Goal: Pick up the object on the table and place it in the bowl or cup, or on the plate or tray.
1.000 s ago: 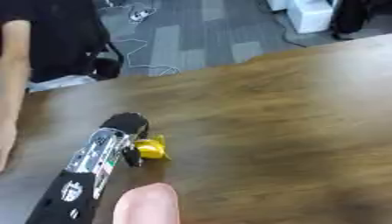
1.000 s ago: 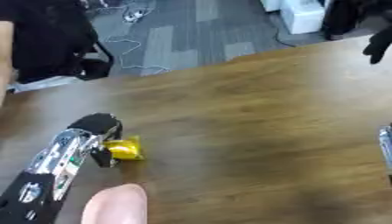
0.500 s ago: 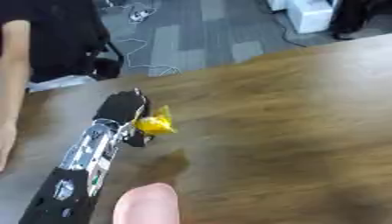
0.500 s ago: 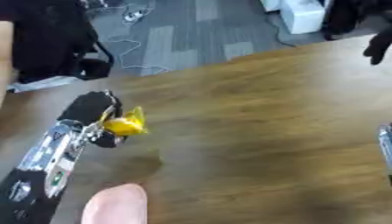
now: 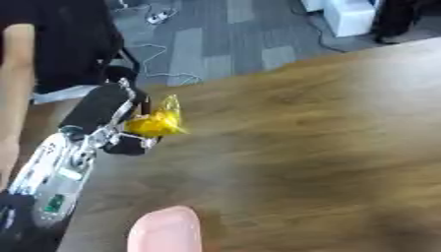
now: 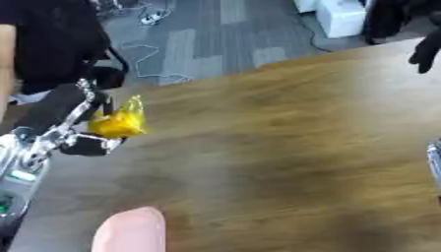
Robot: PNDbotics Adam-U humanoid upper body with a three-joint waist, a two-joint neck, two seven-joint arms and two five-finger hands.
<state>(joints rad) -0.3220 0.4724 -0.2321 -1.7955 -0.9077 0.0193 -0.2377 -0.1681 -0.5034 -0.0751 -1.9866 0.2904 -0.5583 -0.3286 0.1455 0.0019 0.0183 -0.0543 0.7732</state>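
Yellow and crinkled, the small wrapped object sits pinched in my left robot hand, whose dark fingers curl round it from the left side. I see it held up off the wooden counter, over the counter's left part toward my side. My left forearm, silver and black, runs down toward the lower left corner. At the bottom edge, just right of that arm, a pale pink rounded shape pokes into view; I cannot make out what it is. Farther right the wood is bare brown grain. At the upper right of the right eye view, a person's black-gloved hand shows as dark fingers hanging down; I cannot tell their pose.
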